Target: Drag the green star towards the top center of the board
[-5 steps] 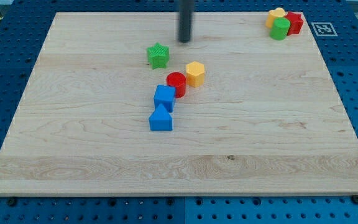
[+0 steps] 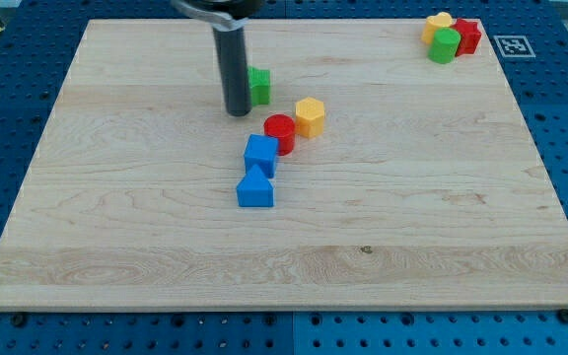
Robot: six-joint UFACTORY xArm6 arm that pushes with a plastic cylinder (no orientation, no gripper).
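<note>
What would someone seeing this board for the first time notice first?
Most striking is the dark rod coming down from the view's top, my tip planted at the left side of the green star and hiding part of it. Just below and right runs a loose chain: yellow block, red cylinder, and two blue blocks. A tight yellow, green and red cluster sits in the board's top right corner.

My tip (image 2: 237,111) has the green star (image 2: 259,86) just to its upper right. The red cylinder (image 2: 280,132) and yellow block (image 2: 310,116) crowd its lower right. The counter (image 2: 116,177) left of it lies open.
</note>
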